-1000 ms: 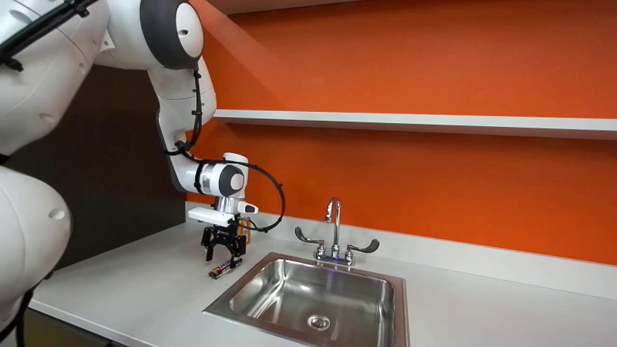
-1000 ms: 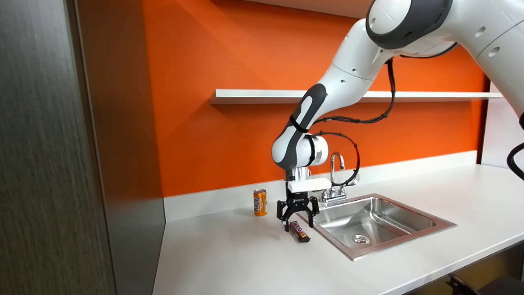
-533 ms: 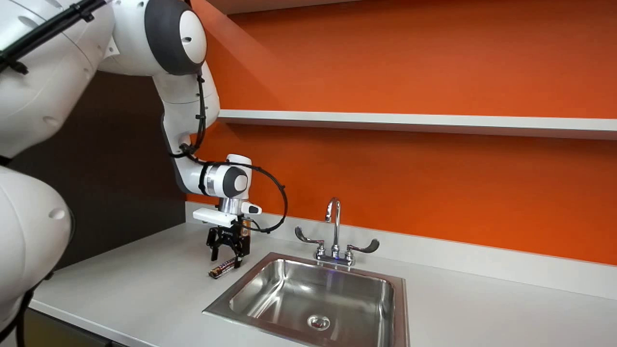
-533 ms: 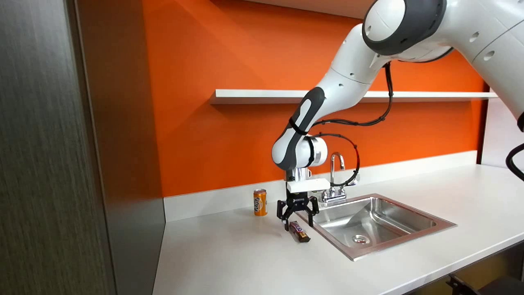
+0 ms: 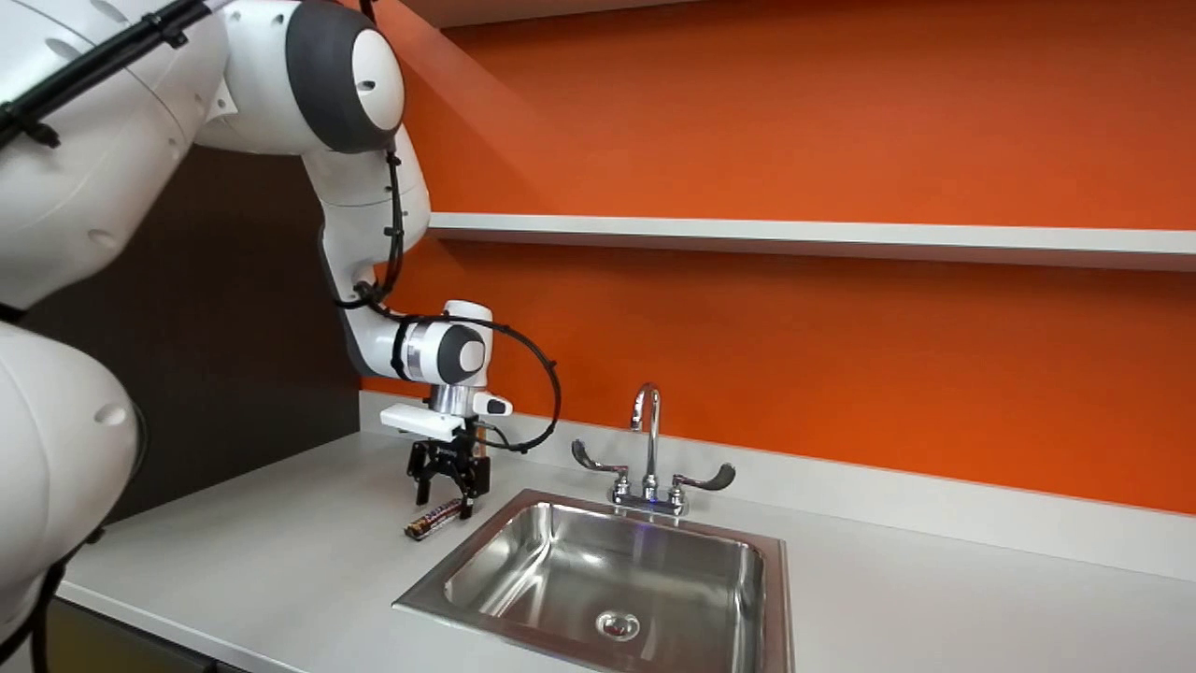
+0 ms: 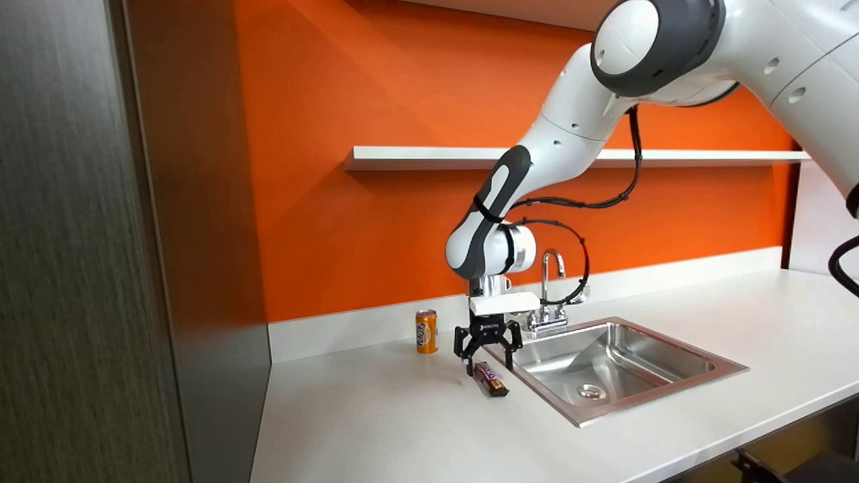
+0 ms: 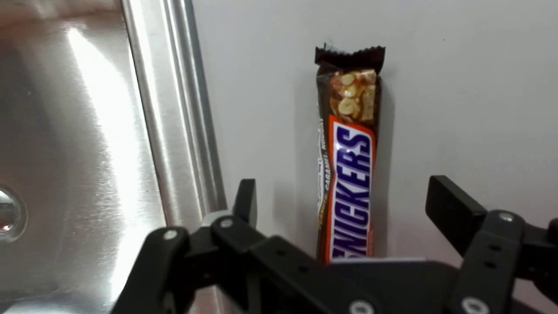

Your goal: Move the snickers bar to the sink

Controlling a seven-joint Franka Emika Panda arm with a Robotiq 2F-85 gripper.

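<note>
The snickers bar (image 5: 433,520) is a dark brown wrapped bar lying flat on the counter, left of the sink (image 5: 778,598). It also shows in an exterior view (image 6: 492,381) and lengthwise in the wrist view (image 7: 352,165), its near end hidden behind the gripper body. My gripper (image 5: 444,506) is open and points down over the bar's back part. In the wrist view, the fingers (image 7: 344,196) stand apart on either side of the bar, not touching it. The steel sink rim (image 7: 161,109) runs close to the left finger there; the basin also shows in an exterior view (image 6: 725,367).
An orange can (image 6: 426,331) stands by the back wall behind the gripper, mostly hidden in an exterior view. A chrome two-handled faucet (image 5: 651,449) rises at the sink's back edge. A white shelf (image 5: 804,234) runs along the orange wall. A dark panel (image 6: 201,268) closes the left side.
My gripper has shifted slightly right in an exterior view, a little toward the back wall, still open. The bar has not moved.
</note>
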